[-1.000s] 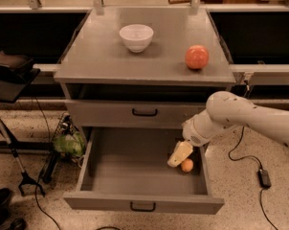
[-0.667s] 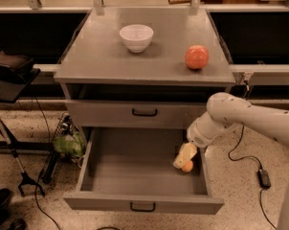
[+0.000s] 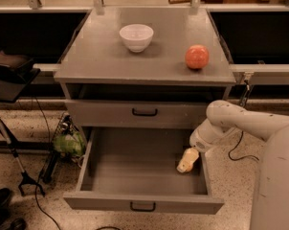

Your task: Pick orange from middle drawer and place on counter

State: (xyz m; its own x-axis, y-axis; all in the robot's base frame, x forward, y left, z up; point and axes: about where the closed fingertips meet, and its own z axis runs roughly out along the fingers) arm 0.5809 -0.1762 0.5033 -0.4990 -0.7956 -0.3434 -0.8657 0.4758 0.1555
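Observation:
The middle drawer (image 3: 135,164) is pulled open at the bottom of the grey cabinet, its front panel with a black handle (image 3: 143,206) nearest the camera. My gripper (image 3: 187,161) reaches down from the right into the drawer's right side, close to the drawer floor. The orange does not show; the gripper covers the spot where it lay. The counter (image 3: 101,56) is the grey cabinet top above.
A white bowl (image 3: 136,36) and a larger reddish-orange fruit (image 3: 197,57) sit on the counter. The drawer above (image 3: 135,113) is closed. A green object (image 3: 68,143) and a black stand (image 3: 13,147) are on the floor at left. A cable (image 3: 238,147) hangs at right.
The gripper moved slightly right and down over the orange, which showed beside it a second ago and is now covered.

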